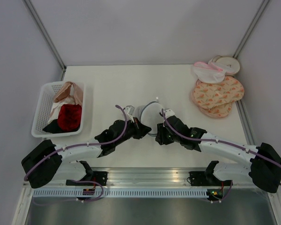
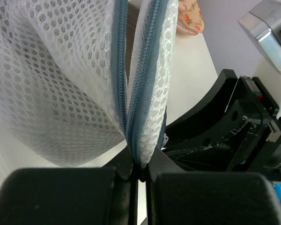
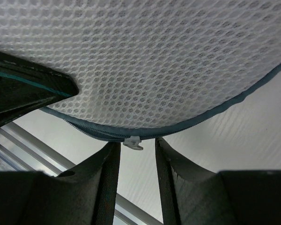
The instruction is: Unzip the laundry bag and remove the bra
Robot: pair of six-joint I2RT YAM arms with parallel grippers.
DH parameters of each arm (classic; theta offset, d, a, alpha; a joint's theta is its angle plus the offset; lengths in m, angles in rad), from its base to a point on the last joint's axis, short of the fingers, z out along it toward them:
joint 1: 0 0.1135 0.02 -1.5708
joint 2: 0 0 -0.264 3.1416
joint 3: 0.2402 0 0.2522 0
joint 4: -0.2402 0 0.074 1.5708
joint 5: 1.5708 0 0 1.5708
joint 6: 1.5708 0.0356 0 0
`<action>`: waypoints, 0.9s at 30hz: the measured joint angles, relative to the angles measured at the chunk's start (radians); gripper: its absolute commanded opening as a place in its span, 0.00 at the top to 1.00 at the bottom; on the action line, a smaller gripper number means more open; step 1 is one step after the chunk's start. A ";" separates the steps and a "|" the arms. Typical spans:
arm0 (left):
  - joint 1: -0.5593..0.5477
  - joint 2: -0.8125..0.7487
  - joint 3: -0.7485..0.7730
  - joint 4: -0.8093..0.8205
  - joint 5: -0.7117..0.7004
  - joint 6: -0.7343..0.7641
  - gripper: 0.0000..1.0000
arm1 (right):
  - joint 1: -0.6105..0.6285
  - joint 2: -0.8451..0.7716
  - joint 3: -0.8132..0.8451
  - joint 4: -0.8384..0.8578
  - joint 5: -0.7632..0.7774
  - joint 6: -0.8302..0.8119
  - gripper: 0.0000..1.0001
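Observation:
The laundry bag [image 1: 147, 112], white mesh with a blue-grey zip, is at the table's middle between my two grippers. My left gripper [image 2: 139, 169] is shut on the bag's zip seam [image 2: 140, 117]. Above the grip the two zip tapes part into a narrow gap. A sliver of taupe fabric [image 2: 130, 42], the bra, shows in that gap; the rest is hidden. My right gripper [image 3: 135, 146] is open under the bag's rim [image 3: 145, 61]. Its fingers [image 3: 107, 180] stand either side of the small white zip pull [image 3: 133, 142], closing on it. Both grippers also show in the top view: left [image 1: 139, 127], right [image 1: 159, 134].
A white basket [image 1: 41, 110] at the left holds a red garment [image 1: 69, 116] and a pink-peach garment [image 1: 70, 92]. At the far right lie flat peach patterned rounds [image 1: 218, 96], a white mesh pouch with pink trim [image 1: 207, 72] and a white disc [image 1: 229, 64].

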 measured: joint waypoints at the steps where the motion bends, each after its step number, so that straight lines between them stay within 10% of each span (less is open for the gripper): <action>1: 0.000 -0.005 0.000 0.000 0.000 0.000 0.98 | 0.000 0.000 0.000 0.003 0.001 0.000 0.60; 7: 0.000 -0.009 0.000 0.002 0.011 0.000 0.98 | 0.000 -0.013 0.000 0.006 0.010 0.000 0.63; 15: 0.001 -0.008 0.000 0.001 0.019 0.000 0.98 | 0.001 -0.027 0.000 0.005 0.016 -0.007 1.00; 27: 0.052 -0.023 0.002 -0.068 0.081 0.051 0.98 | 0.006 -0.026 0.048 -0.142 0.083 -0.011 0.99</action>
